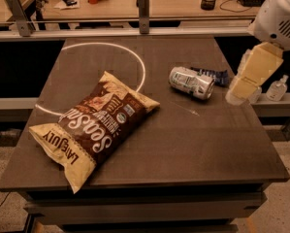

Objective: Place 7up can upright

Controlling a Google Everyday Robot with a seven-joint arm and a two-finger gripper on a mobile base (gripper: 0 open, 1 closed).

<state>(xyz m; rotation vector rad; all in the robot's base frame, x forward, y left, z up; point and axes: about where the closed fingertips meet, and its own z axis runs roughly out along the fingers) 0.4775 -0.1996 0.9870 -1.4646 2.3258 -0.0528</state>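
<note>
1. Camera view: our gripper (238,90) hangs at the right edge of the desk (183,149); we cannot tell whether it is parted or closed.
2. The 7up can (191,82) lies on its side just left of the gripper, apart from it.
3. A chip bag (93,127) lies farther left.

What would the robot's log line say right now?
7up can: on its side | gripper: near right edge of table, apart from can | chip bag: flat, left | upright: not yet

chip bag (93,126): "late july", "sea salt"
</note>
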